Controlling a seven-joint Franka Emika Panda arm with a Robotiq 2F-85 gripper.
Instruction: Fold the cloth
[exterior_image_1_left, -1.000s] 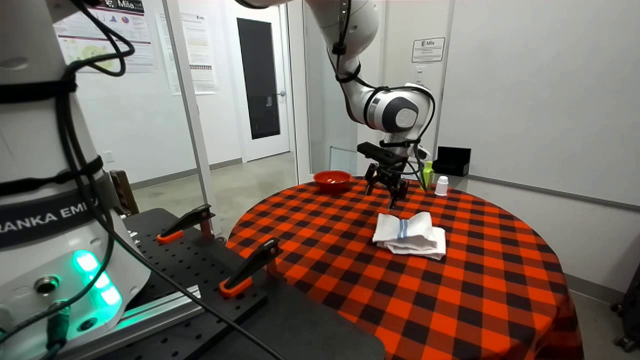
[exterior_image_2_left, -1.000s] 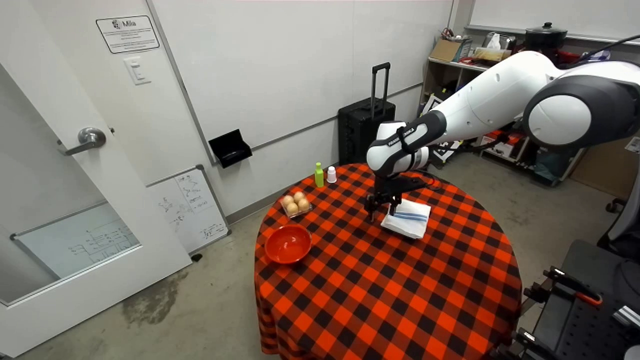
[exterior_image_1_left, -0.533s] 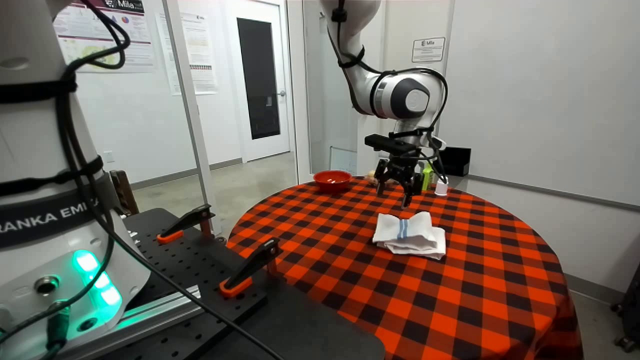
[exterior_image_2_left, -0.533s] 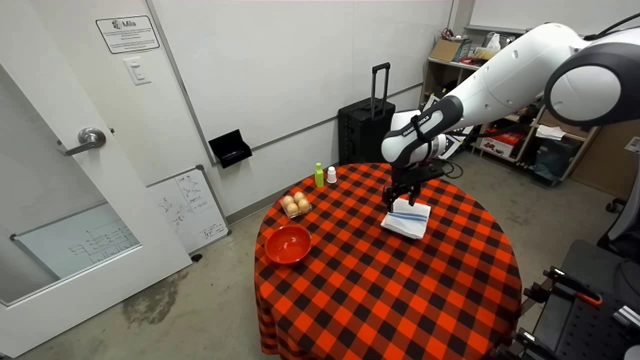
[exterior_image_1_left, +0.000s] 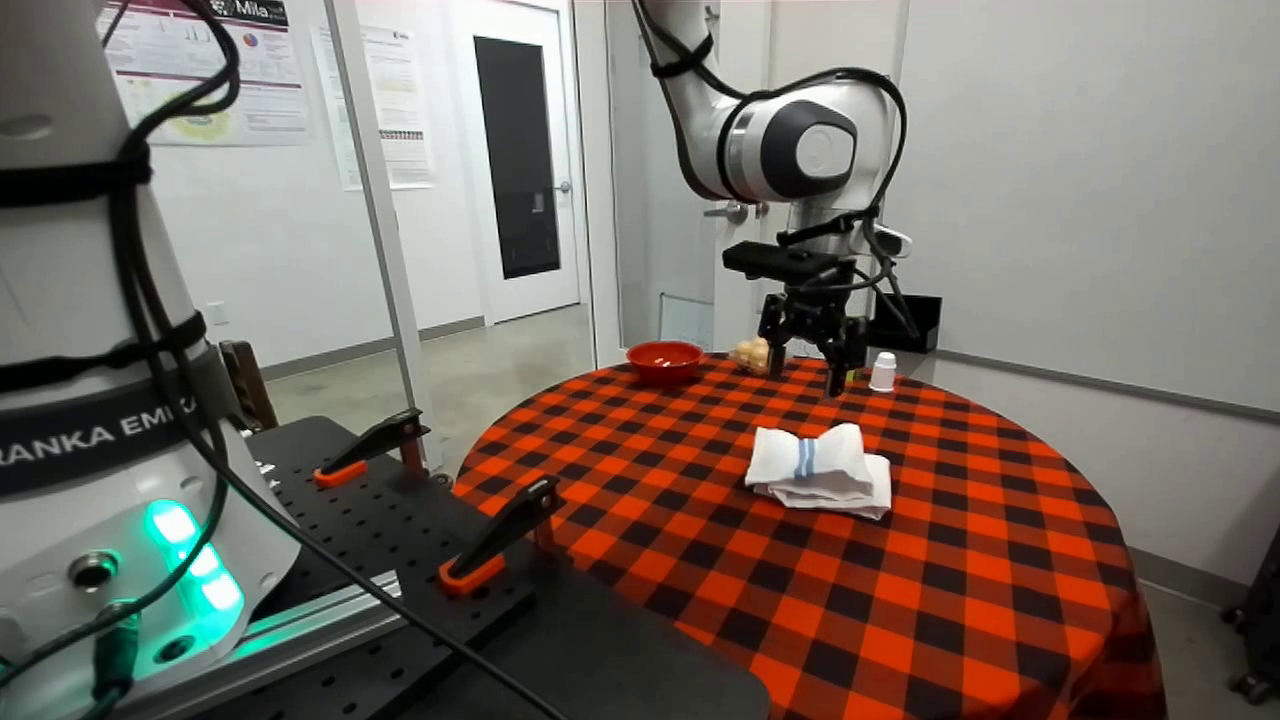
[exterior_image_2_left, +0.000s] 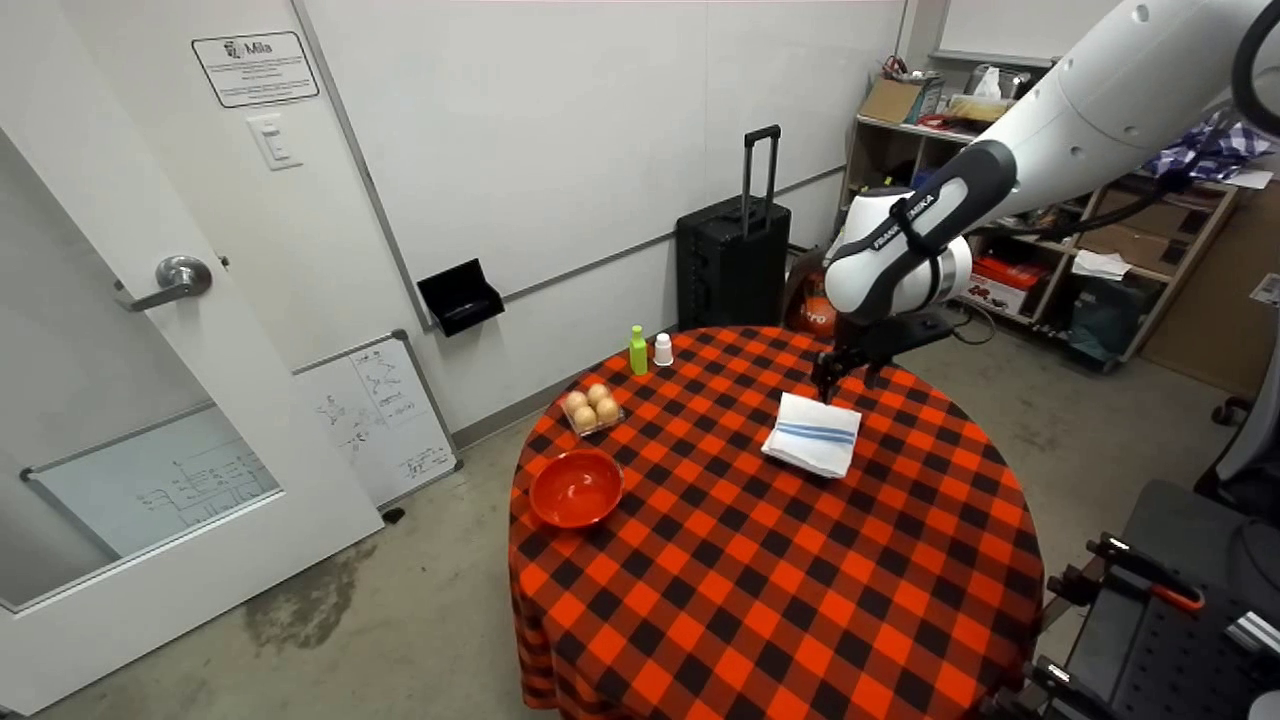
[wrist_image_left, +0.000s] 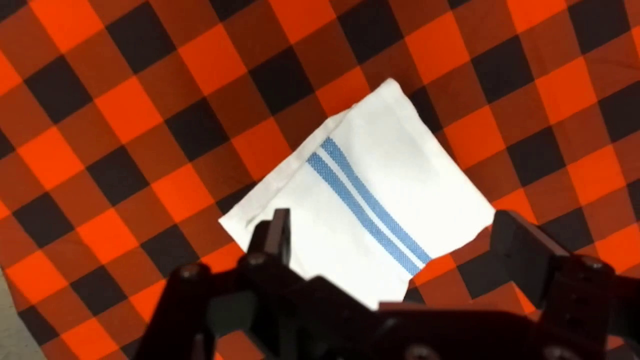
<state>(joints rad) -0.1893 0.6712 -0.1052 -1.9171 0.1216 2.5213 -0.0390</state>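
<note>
In an exterior view the camera stands close to the robot's base (exterior_image_1_left: 90, 435), which fills the left edge, and faces across the table (exterior_image_1_left: 960, 560) with a whiteboard (exterior_image_1_left: 1090, 180) on the right. In an exterior view the camera looks down on the table from above, a door (exterior_image_2_left: 255, 400) near at left, a bench (exterior_image_2_left: 1175, 515) at the right edge. Both exterior views share the table, cloth (exterior_image_2_left: 815, 440), bowl (exterior_image_2_left: 577, 490) and arm (exterior_image_2_left: 1060, 130). The wrist view looks steeply down on the cloth, nearer than either, the gripper (wrist_image_left: 392, 214) along its lower edge.
</note>
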